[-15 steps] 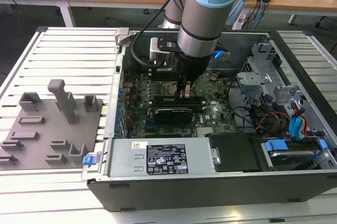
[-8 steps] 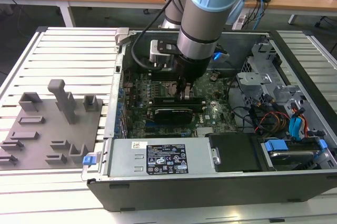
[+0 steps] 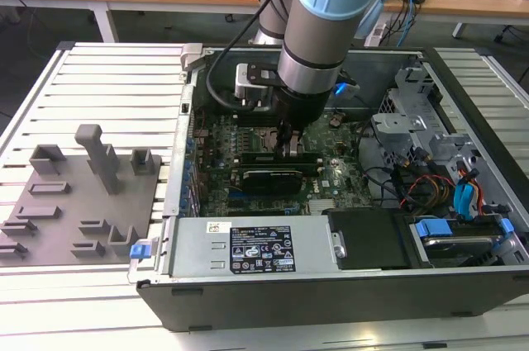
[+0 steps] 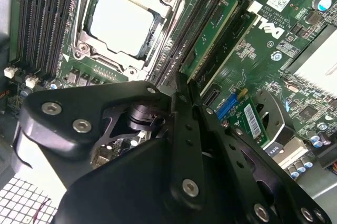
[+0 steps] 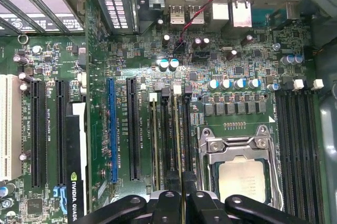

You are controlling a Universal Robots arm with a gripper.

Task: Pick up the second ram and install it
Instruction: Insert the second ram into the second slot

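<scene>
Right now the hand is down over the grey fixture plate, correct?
No. The hand is down inside the open case, over the memory sockets; the grey fixture plate lies apart, at the exterior view's left. The exterior view shows it.

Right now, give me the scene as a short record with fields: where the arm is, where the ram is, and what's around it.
Setting: open computer case on a slatted table
Gripper: gripper down inside the case, low over the motherboard
Second ram: green stick standing edge-up in a socket beside the processor, in line with the gripper
Fixture plate: grey, outside the case, at the exterior view's left
</scene>
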